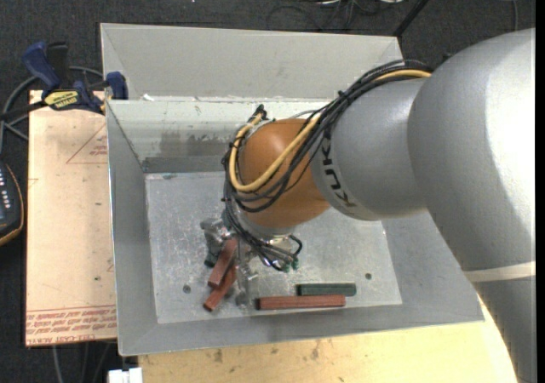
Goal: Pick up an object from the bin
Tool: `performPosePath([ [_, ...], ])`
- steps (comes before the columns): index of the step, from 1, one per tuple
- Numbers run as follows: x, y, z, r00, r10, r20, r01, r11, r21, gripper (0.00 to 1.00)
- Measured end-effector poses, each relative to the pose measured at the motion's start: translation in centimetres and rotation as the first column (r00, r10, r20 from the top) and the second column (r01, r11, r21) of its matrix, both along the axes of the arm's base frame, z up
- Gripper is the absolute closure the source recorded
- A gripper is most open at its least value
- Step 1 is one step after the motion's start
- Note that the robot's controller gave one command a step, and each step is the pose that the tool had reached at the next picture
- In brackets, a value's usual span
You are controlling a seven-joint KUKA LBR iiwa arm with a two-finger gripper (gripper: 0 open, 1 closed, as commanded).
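Note:
My gripper (236,260) is down on the bin floor, left of the middle and under the orange wrist cover. Right at it lie two reddish-brown blocks (220,279), side by side and slanting toward the front left; their upper ends are hidden under the gripper. To the right, along the front wall, lies a long reddish-brown bar (300,302). A dark green bar (326,289) rests just behind it.
The arm and its orange cover hang over the middle and right of the bin and hide the floor there. The bin's left part and back slope are bare metal.

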State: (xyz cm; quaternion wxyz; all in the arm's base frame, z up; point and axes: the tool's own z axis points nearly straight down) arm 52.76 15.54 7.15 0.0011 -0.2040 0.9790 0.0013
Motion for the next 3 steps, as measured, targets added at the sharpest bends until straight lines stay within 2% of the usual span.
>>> performPosePath([
  [2,0.05,0.16,0.03,1.0,-0.004,-0.001,0.004,1.0,0.0,0.0],
  [3,0.2,0.18,0.14,1.0,-0.005,0.004,0.005,1.0,0.001,1.0],
])
